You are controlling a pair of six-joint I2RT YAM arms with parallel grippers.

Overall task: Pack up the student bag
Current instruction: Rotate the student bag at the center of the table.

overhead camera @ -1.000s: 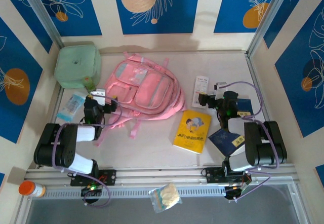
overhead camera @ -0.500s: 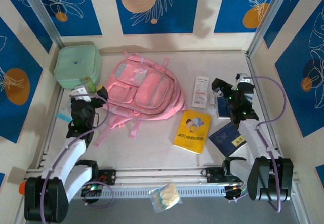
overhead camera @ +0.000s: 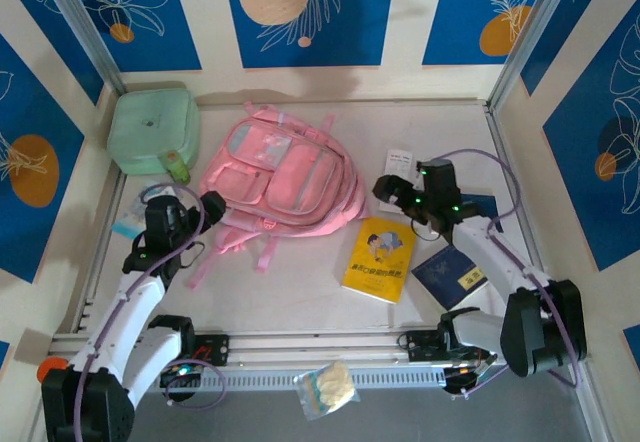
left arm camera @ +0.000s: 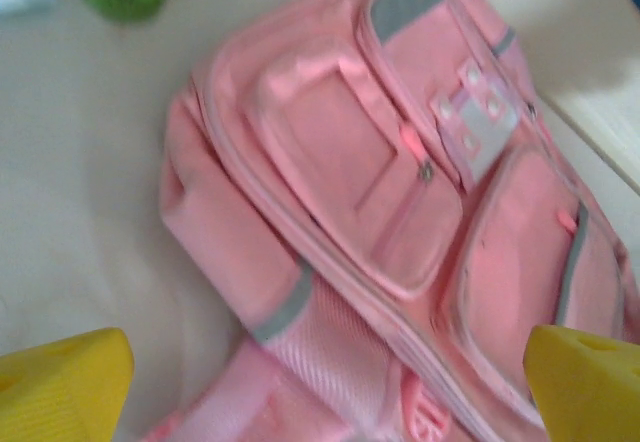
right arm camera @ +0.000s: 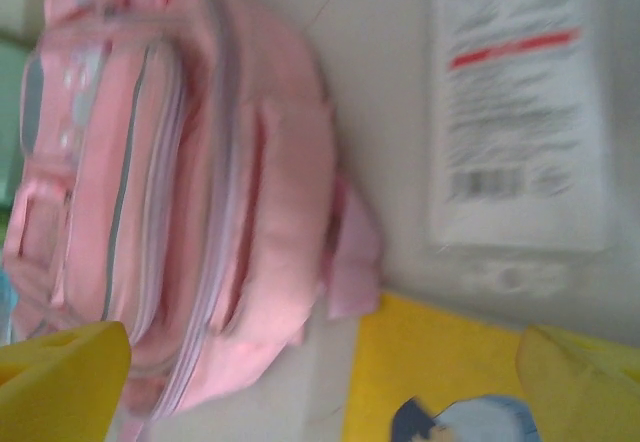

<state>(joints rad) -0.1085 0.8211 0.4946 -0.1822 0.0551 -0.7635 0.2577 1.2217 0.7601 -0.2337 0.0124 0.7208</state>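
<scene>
The student bag [overhead camera: 285, 177] lies flat in the middle of the table, pink, front pockets up, straps trailing toward the near left. My left gripper [overhead camera: 209, 206] is at the bag's lower-left corner. In the left wrist view its yellow fingertips [left arm camera: 62, 384] stand wide apart over the bag [left arm camera: 400, 212], open, with nothing between them. My right gripper [overhead camera: 385, 191] is at the bag's right edge. It is open too, and its yellow fingertips [right arm camera: 62, 370] frame the bag's side [right arm camera: 200, 212] and a yellow book [right arm camera: 440, 372].
A yellow book [overhead camera: 380, 259] and a dark blue booklet [overhead camera: 450, 275] lie right of the bag, and a white packet [overhead camera: 400, 160] is behind the right gripper. A mint-green case [overhead camera: 152, 130], a green bottle [overhead camera: 178, 169] and a blue packet [overhead camera: 128, 224] sit at the left. A snack bag [overhead camera: 325, 389] and an orange-capped bottle [overhead camera: 50, 370] lie by the front rail.
Both arms lifted their grippers. The left gripper turned and stayed at the bag's lower-left corner. The right gripper moved left from the white packet to the bag's right edge.
</scene>
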